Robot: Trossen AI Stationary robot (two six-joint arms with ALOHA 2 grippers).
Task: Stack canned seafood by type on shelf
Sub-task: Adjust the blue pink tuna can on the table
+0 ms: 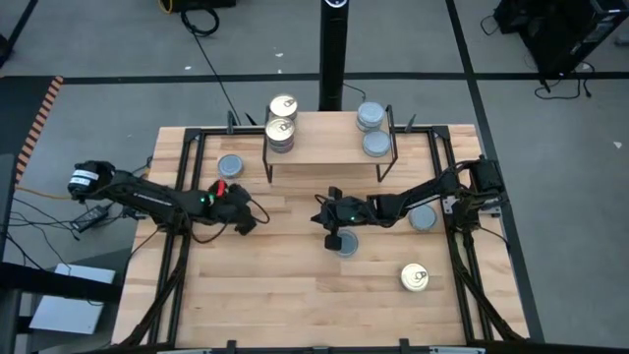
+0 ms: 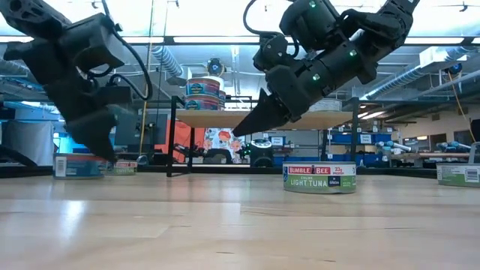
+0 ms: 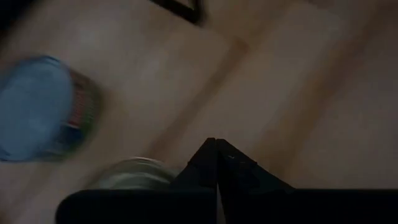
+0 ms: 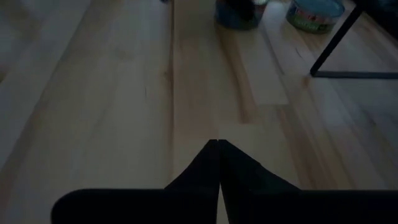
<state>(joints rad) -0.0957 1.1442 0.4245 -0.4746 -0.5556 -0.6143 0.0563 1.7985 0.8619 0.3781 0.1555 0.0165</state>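
shelf: raised plank at the far side of the tabletop, beyond both pincers. Sorted by end: gold-top stack on one end, two blue-grey tins on the other, so the types stay apart.
right pincer: clenched, nothing between the fingers; tips meet in a point in its wrist view. It hangs above the tabletop, tilted down.
tuna tin: blue-grey top, directly under and just beside the right pincer's tip; in the low view it sits flat on the tabletop, label reading light tuna. Probably the next pick, though the fingers must open first.
left pincer: clenched too, empty, low over the tabletop on the left side.
another tin: just behind the left pincer, towards the shelf, partly hidden by the arm; type unclear.
loose blue-grey tin: on the tabletop beyond the left pincer, just beside the shelf's leg.
second loose blue-grey tin: beside the right arm, well back from its pincer.
loose gold tin: near side of the tabletop, well apart from the right pincer, away from the shelf.
progress: judged partway; both types started on the shelf, at least four tins off it.
risk: a closed tip coming down on the tuna tin would shove it, not grasp it.
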